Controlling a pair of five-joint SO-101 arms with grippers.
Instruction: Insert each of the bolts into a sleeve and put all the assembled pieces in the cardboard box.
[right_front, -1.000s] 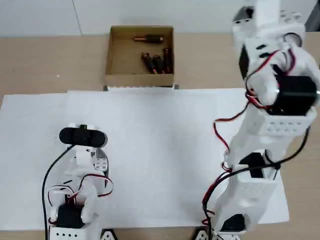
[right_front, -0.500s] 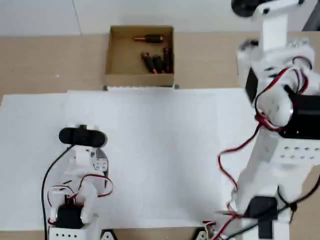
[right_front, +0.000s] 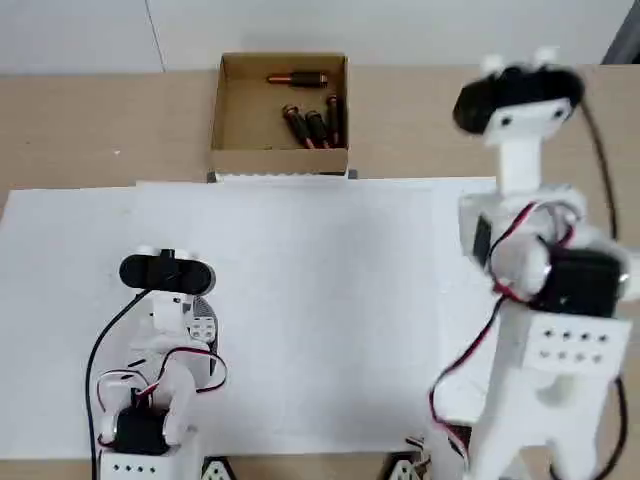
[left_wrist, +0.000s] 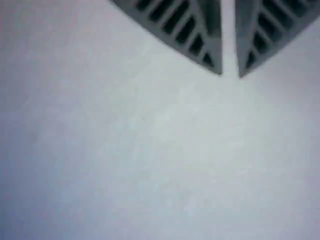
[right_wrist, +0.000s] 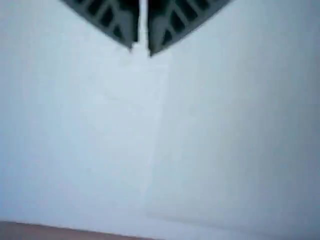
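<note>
**High view:** the cardboard box (right_front: 232, 110) stands on the tan surface (right_front: 80, 120), just beyond the far edge of the white sheet (right_front: 310, 300). Inside lie four assembled pieces (right_front: 315, 125), one crosswise by the far wall and three side by side.
**Left wrist view:** the left hand (left_wrist: 230, 72), closed to a narrow slit and holding nothing, hangs over the sheet.
**Right wrist view:** the right hand (right_wrist: 140, 49), likewise nearly closed and unladen, hangs over the sheet near its edge

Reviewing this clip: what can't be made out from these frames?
- High view: the pieces in the cardboard box are too small to tell bolt from sleeve, or how far each is seated.
- High view: the raised arm hides the paper under it.
- Wrist views: the left end effector and right end effector are cut off by the frame edge, and the surface beneath is blurred.
</note>
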